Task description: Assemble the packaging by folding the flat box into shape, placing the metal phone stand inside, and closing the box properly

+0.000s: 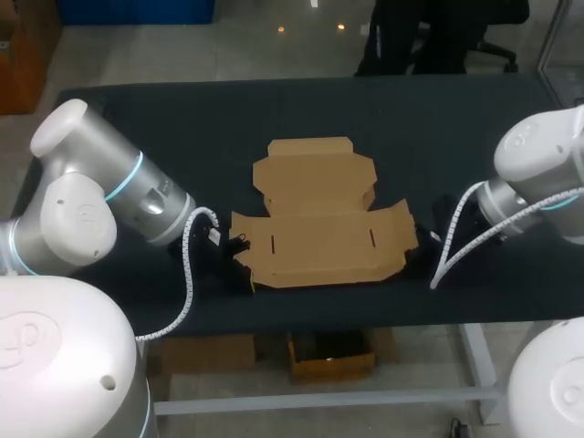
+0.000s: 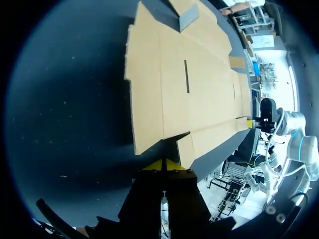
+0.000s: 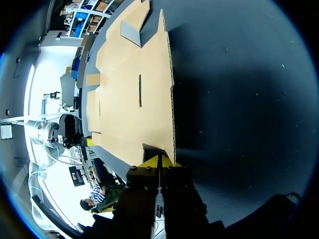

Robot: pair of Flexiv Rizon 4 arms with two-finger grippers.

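Near the surface's (image 1: 137, 109) front edge, left end effector (image 1: 245, 278) and right end effector (image 1: 412, 255) each look shut and empty at the flat box's (image 1: 319, 228) ends. If they push unevenly, it'll probably crease or slip away.

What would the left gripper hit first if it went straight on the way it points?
The flat cardboard box: the left gripper has its tips right at the box's near edge, perhaps already touching; depth is unclear.

From overhead, looked steeply down on the flat box (image 1: 315, 224). From both wrists, skimmed low and close across it from opposite ends. Shared: that box.
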